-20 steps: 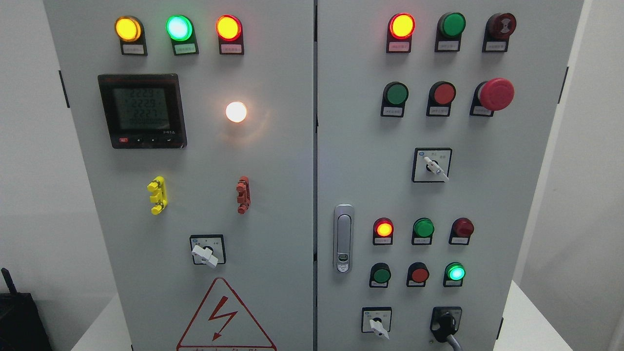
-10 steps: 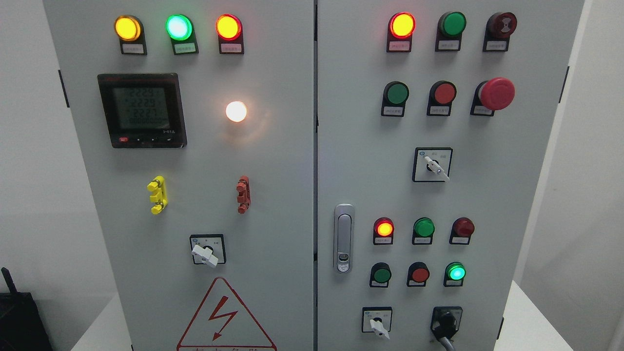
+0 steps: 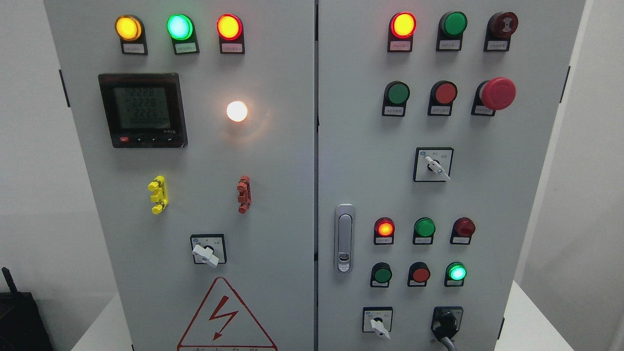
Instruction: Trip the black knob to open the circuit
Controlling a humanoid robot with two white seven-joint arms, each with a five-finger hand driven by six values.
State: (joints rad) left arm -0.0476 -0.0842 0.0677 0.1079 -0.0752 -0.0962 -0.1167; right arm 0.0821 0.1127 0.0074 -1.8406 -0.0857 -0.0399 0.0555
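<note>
Slight leftward camera drift since before; black knob [image 3: 446, 324] lower right, untouched; no hand visible.

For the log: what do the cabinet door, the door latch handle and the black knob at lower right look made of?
Cabinet door: probably painted sheet metal, matte light grey, flat and even. Door latch handle: looks like polished or chromed metal, silvery with bright reflections. Black knob: likely moulded plastic, dark with a soft sheen; too small to be sure.

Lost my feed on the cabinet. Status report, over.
Both hands out of view. Black knob at lower right of right door, untouched, gray cable hanging from it. Nothing in front of it.
</note>
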